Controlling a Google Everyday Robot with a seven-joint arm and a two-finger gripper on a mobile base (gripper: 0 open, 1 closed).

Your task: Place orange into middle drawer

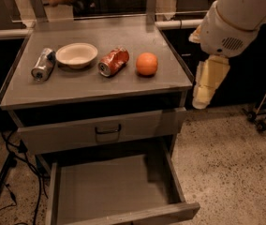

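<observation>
Nearest the camera, the middle drawer (109,191) is pulled out below the front edge of the table (91,86), showing its grey floor and low side walls. Dark cables (9,172) trail over the speckled floor (236,172) to its left. Just above it sits a closed drawer front (67,135) with a dark bar handle (107,130).

Four things stand in a row across the table top, about midway between the front and far edges. The orange (147,63) lies at the right end of the row, nearest the right edge and well apart from the drawer below. Just to its left, close but not touching, lies a crushed orange-red can (114,61) on its side. Next comes a shallow white bowl (77,55), upright. A silver can (43,64) lies on its side beside the bowl, nearest the left edge.

The gripper (201,100) hangs pointing down beyond the right edge of the table, near the front right corner and higher than the table top. It holds nothing, and it is spread wide. The white arm (236,18) rises above it. Two posts (151,1) stand at the far edge.
</observation>
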